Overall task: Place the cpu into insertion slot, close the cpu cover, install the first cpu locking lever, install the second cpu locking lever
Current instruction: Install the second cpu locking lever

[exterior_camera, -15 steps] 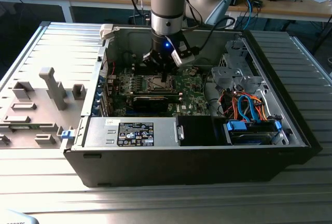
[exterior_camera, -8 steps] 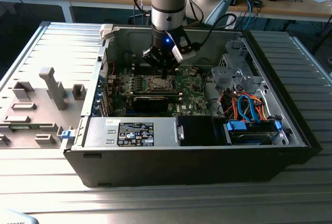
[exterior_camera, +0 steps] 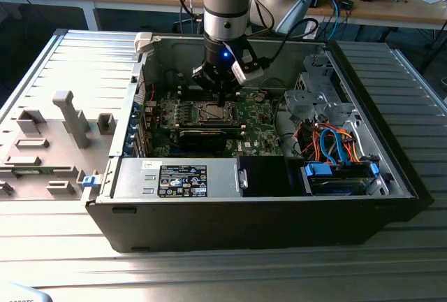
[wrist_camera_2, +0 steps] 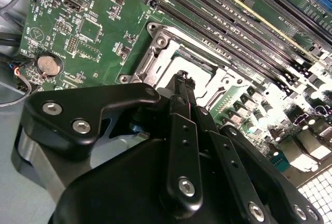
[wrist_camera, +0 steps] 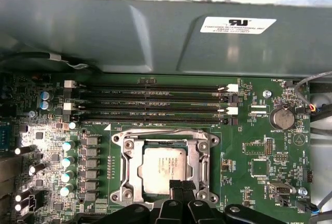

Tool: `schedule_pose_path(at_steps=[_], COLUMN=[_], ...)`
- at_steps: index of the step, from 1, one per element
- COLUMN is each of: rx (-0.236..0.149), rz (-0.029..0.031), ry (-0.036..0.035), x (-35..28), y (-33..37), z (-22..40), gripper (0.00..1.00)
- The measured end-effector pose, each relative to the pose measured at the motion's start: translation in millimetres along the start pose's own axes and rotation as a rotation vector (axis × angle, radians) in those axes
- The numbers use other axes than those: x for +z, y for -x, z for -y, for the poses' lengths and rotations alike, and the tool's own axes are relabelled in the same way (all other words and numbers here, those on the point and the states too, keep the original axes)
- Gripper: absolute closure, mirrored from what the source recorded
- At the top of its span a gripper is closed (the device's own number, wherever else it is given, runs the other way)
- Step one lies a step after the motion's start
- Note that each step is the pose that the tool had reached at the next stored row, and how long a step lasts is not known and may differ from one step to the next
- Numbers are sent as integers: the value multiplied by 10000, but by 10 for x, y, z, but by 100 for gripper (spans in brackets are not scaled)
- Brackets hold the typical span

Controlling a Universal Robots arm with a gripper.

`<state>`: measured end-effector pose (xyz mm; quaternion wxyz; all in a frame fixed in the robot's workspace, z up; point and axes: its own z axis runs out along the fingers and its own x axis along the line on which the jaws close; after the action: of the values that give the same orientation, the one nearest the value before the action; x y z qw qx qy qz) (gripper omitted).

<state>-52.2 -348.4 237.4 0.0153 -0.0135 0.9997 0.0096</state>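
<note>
A black two-fingered gripper (exterior_camera: 222,91) on a grey Universal Robots arm hangs over the silvery socket of a green motherboard (exterior_camera: 255,117) inside an open black desktop computer case (exterior_camera: 265,211) that lies on a ribbed grey metal table (exterior_camera: 77,57). In the first wrist view the small square cpu with its pale silvery metal top (wrist_camera: 161,168) sits flat in the insertion slot, framed on all sides by the thin silvery metal cpu cover (wrist_camera: 199,157), which lies down around it with the chip showing through its square opening. The gripper's fingertips (wrist_camera: 181,186) are drawn together with hardly any gap and stand at the cover's edge on the side away from four long black memory slots (wrist_camera: 150,102); whether they touch the metal or pinch anything there is hard to judge. In the second wrist view the same narrow fingers (wrist_camera_2: 182,86) come down at the rim of the socket frame (wrist_camera_2: 155,60), with a round silver coin battery (wrist_camera_2: 47,64) well apart on the green board. In the exterior view, a grey power supply box with a black label (exterior_camera: 183,179) runs along the case's near wall, and orange and blue cables (exterior_camera: 334,141) curl above a blue-handled drive bay (exterior_camera: 339,174) on the exterior view's right. Pale grey plastic fixture blocks (exterior_camera: 70,117) stand on the table at the exterior view's left, outside the case.
</note>
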Motion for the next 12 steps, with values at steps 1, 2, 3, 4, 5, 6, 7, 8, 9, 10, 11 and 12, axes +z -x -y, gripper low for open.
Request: schedule_pose_path(at_steps=[1, 2, 3, 4, 5, 6, 7, 8, 9, 10, 11, 12], rx=[0, 1, 2, 2, 2, 2, 2, 3, 5, 4, 6, 6], rz=[1, 1, 1, 1, 1, 2, -2, -11, -21, -31, -37, -42], ry=[1, 1, 1, 2, 3, 9, 23, 41, 58, 75, 92, 122], x=[1, 1, 1, 2, 1, 2, 2, 3, 4, 5, 6, 7], y=[1, 0, 0, 2, 3, 6, 16, 31, 46, 58, 67, 73], z=[4, 10, 19, 35, 48, 60, 79, 102, 123, 145, 160, 180], gripper=[89, 89, 89, 89, 89, 89, 89, 89, 89, 89, 89, 89])
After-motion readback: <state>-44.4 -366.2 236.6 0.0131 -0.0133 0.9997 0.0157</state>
